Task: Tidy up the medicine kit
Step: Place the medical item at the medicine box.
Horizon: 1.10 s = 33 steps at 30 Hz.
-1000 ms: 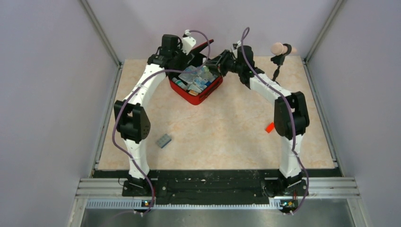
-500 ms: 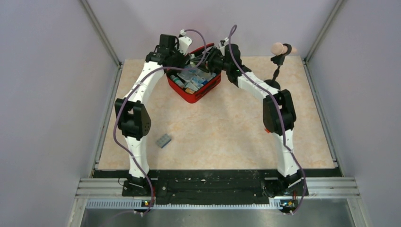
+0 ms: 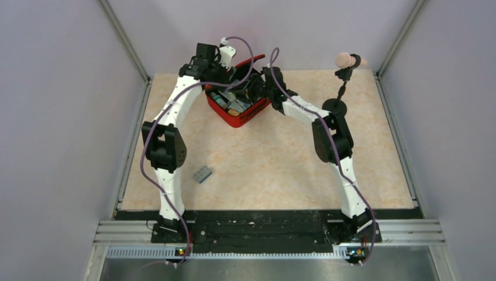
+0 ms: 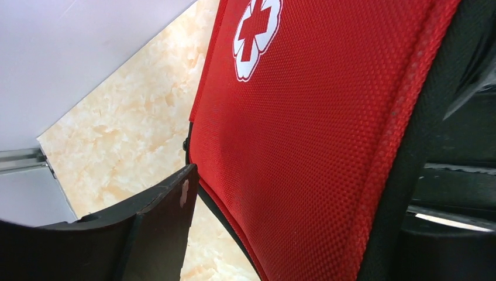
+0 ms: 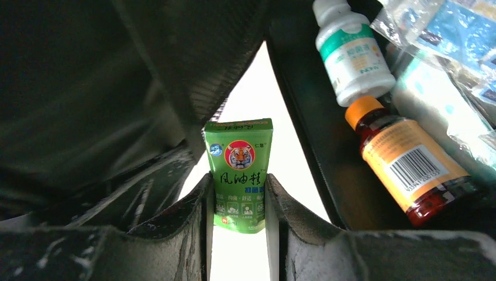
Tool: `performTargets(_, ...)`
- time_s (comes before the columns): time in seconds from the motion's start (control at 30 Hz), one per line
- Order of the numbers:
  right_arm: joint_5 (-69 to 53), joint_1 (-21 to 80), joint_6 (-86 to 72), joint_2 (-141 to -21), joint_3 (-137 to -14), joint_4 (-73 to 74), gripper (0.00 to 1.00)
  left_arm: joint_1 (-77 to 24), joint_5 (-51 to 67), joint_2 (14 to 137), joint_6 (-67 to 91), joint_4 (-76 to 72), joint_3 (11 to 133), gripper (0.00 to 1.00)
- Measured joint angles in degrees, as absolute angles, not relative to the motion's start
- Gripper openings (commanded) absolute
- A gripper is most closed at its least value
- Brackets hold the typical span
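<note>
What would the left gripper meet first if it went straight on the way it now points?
The red lid of the medicine kit. It fills the left wrist view just ahead of the left gripper, slanting close past its fingers. It looks very near, though depth is unclear.

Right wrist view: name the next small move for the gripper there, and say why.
Probably lower the right gripper and release the green packet into the medicine kit: the packet is held in its jaws, close beside the two bottles lying inside.
</note>
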<state>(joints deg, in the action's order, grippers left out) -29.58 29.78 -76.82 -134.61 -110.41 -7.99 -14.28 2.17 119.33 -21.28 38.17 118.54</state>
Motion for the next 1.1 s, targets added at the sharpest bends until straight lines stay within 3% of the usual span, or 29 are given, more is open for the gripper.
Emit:
performTargets(0.57,-30.8,29.8,-82.3,-136.4,-112.4,-8.4,0.04,-14.0,3.5,119.4,-21.3,38.2,118.5,0.73)
performTargets(1.1,-32.3,28.7,-82.6,-130.0,-109.5,-6.0,0.02,-13.6,4.4,119.6,-21.6,38.6,119.2,0.72)
